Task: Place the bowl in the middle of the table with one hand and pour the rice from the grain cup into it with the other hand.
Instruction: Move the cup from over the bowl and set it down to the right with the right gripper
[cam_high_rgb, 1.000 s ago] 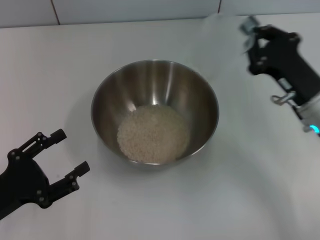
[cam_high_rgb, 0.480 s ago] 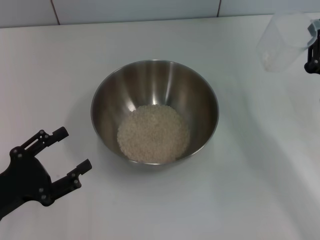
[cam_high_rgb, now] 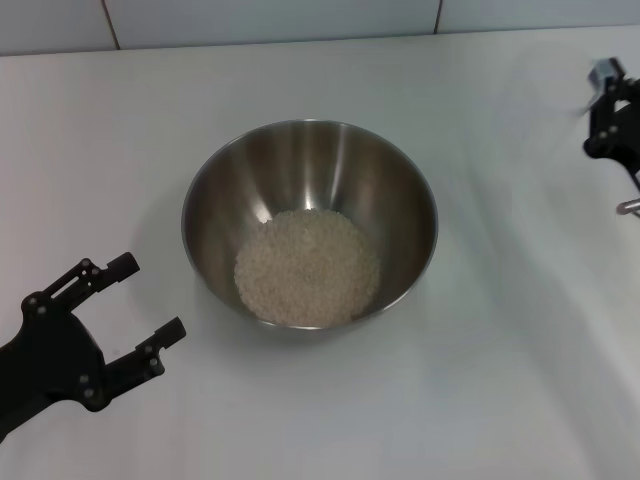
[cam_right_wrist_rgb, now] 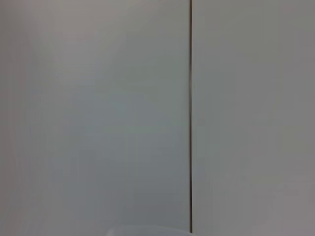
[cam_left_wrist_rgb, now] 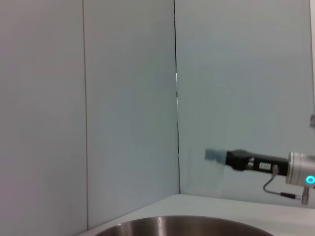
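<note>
right gripper cut off at frame edge, jaws unclear; left gripper jaws wide.

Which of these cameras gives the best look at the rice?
The head view: the rice lies as a pale heap inside the bowl. The left wrist view catches only the bowl's rim, no rice; the right wrist view shows just the wall.
</note>
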